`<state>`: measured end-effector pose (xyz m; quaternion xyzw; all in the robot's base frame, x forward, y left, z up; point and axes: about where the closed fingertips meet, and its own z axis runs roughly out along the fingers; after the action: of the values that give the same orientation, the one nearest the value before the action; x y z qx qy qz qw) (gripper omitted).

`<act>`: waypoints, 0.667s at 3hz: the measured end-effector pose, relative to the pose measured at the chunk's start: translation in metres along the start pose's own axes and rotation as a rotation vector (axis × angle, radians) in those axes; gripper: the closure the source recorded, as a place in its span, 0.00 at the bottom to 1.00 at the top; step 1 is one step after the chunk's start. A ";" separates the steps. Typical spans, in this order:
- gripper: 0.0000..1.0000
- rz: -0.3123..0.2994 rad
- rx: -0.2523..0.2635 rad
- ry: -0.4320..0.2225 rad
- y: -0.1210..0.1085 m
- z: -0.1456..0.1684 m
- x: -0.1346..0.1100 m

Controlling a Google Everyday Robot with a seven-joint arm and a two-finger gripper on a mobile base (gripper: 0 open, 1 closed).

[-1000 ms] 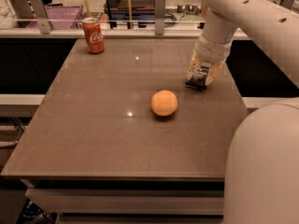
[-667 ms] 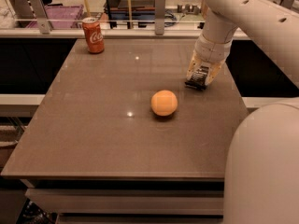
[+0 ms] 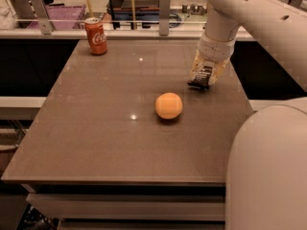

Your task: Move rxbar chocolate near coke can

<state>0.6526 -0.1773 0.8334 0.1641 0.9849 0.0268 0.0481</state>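
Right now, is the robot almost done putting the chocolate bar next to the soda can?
Not yet. Done: the gripper is down at the chocolate bar on the right side of the table. In hand: picking it up, though a firm hold can't be seen. Left: the whole trip, because the soda can stands in the far left corner, well away from the bar. The orange sits in the middle.

1 red metal soda can (image 3: 97, 36), 1 round orange fruit (image 3: 169, 105), 1 small black wrapper bar (image 3: 197, 85), 1 tool (image 3: 201, 78) right of centre, 1 brown surface (image 3: 91, 133).
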 end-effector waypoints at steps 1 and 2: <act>1.00 -0.001 0.050 -0.028 0.004 -0.018 -0.002; 1.00 0.001 0.091 -0.055 0.008 -0.034 -0.003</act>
<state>0.6548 -0.1723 0.8676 0.1675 0.9833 -0.0223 0.0677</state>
